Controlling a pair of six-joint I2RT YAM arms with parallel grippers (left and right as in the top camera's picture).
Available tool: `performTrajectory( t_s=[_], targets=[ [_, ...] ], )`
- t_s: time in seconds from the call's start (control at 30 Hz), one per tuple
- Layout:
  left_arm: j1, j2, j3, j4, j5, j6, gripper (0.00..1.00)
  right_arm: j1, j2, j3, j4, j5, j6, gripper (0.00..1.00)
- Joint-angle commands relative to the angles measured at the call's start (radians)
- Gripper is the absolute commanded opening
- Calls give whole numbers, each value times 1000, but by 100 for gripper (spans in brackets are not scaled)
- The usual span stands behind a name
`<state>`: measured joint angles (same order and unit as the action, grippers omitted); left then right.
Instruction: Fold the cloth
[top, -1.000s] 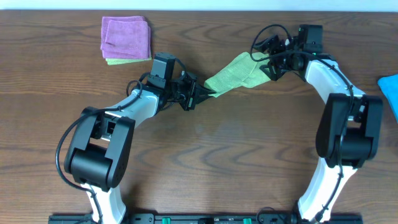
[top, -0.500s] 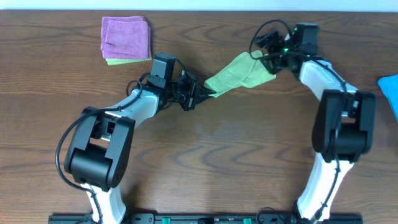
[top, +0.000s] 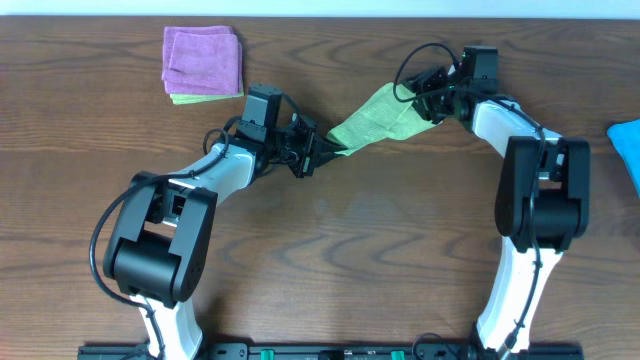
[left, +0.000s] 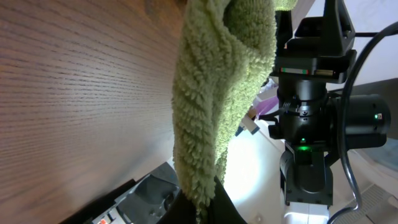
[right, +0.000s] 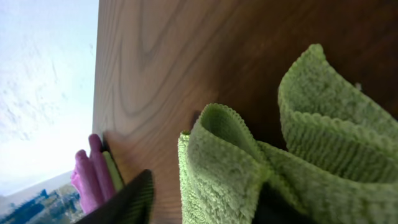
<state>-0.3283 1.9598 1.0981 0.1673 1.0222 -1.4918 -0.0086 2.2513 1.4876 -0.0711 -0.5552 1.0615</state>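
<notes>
While I'm watching the overhead feed, the lime-green microfibre cloth (top: 375, 118) sits just above the frame's centre, strung diagonally over the brown wooden table (top: 380, 230). Down at its lower-left corner the left end effector (top: 325, 150) is clamped tight on it. The right end effector (top: 425, 100) has the upper-right end bunched between its fingers, but honestly I can't tell if it's actually gripping. A folded purple cloth (top: 203, 60) lies upper left.

Overhead: straight down, far, whole table (top: 350, 240). Wrist views: close, low-angle; all three share cloth (top: 375, 118).
</notes>
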Motion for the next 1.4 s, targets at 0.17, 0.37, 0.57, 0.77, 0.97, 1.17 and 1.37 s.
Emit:
performTrajectory(
  t_s=[0.17,0.37,0.57,0.77,0.97,1.17,1.37],
  targets=[
    [2,-18,6,2,19,18,6,0,24,-3,0,2,-19,10],
    [3,-18,6,2,19,19,6,1,10,-3,-13,-17,-72,2],
    [11,-18,6,58,115,44,6,3,-140,-3,-200,32,-325,1],
    [17,-18,6,197,234,18,6,11,-351,-3,-385,31,-471,2],
    [59,-18,6,275,384,-16,6,66,-562,-3,-531,57,-556,2],
    [145,-20,24,837,439,-423,6,119,-670,-3,-525,211,-587,2],
    [233,-20,95,997,506,-570,6,125,-716,-3,-484,212,-588,1]
  ],
)
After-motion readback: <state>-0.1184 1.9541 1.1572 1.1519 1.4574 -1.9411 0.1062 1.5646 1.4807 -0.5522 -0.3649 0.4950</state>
